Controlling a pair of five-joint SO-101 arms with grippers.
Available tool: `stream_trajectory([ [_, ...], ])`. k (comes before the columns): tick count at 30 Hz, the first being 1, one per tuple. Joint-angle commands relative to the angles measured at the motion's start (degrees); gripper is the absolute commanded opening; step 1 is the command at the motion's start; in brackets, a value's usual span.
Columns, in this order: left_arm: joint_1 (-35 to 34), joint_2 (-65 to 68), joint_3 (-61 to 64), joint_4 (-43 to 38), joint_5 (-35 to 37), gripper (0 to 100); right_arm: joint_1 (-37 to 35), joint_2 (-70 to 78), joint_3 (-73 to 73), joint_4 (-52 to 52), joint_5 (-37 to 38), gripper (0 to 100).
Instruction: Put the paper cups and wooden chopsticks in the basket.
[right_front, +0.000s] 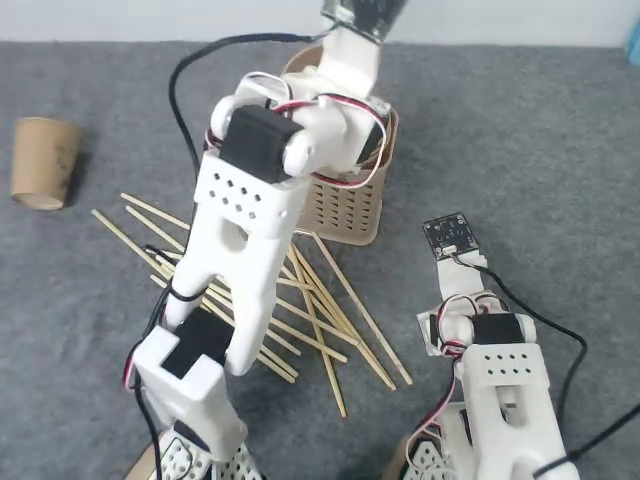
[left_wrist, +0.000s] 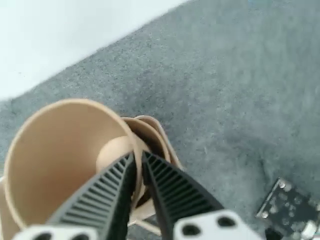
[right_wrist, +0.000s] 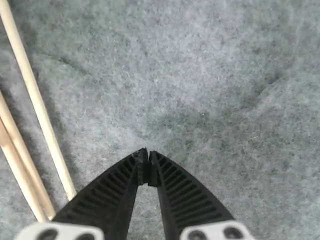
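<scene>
Cup of brown paper (right_front: 42, 160) lies on its side at the far left of the grey felt-like surface (right_front: 560, 140), well apart from everything else. To its right, pale wooden chopsticks (right_front: 330, 300) are scattered in a loose, crossing heap on the surface, partly under the white left arm (right_front: 250, 230), which stretches over them toward the back. Just beyond the heap stands the beige perforated plastic basket (right_front: 350, 215), upright, with the arm's upper joints in front of its rim.

In the left wrist view, the left end effector (left_wrist: 138, 159) is clenched on the rim of a second paper cup (left_wrist: 55, 150), one black ribbed finger inside the wall and one outside, the cup's mouth turned toward the camera. Curved tan edges (left_wrist: 150, 127) sit just behind that cup; whether they belong to another cup or to the basket cannot be told.

Farther right, the white right arm (right_front: 505, 390) rests low near the front. Its right end effector (right_wrist: 148, 155) is clenched with the tips touching and nothing between them, close over bare surface, a few chopsticks lying just beside it.
</scene>
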Motion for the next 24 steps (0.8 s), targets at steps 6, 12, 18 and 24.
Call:
stream_trajectory([
  [6, -0.09, -0.97, -3.03, 1.67, -1.41, 21, -0.57, 0.31, -0.09, -1.1, 0.97, 0.9],
  [12, -7.74, -1.05, -16.22, 5.01, -1.67, 19, -0.57, 0.31, -0.09, -1.1, 0.97, 0.9],
  [18, -27.6, -0.53, -21.14, 4.66, -1.76, 18, -0.57, 0.31, -0.09, -1.1, 0.97, 0.9],
  [24, -44.66, 3.34, -18.95, -0.79, -1.93, 18, -0.57, 0.31, 0.0, -1.01, 0.79, 0.9],
])
